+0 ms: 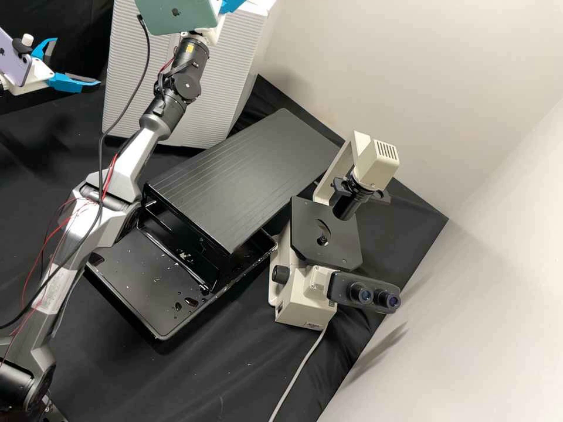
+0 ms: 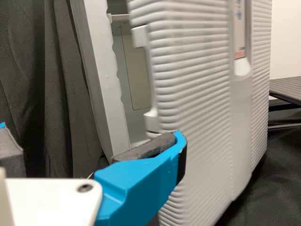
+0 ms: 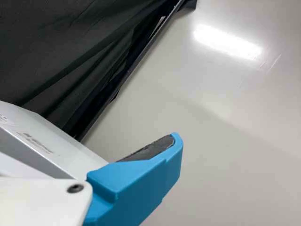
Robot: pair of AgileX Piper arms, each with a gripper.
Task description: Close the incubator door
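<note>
Incubator door [image 2: 197, 94] is seen ajar, far left. Left gripper [image 1: 77, 61] is spread wide near it, nothing grasped. Right gripper [image 1: 231, 5] is seen at the incubator's [image 1: 182, 105] upper part, fingers apart, nothing grasped. Microscope [image 1: 319, 228] is placed right of black tray [image 1: 141, 275].

The incubator [image 1: 202, 120] stands at the back of the bench, the ribbed platform [image 1: 234, 181] in front of it. Beneath the platform lies a tray [image 1: 138, 281] (its near end juts out). The microscope [image 1: 319, 246] sits just right of the tray, its cable [image 1: 299, 369] trailing forward; a wall [image 1: 498, 252] rises to its right.
</note>
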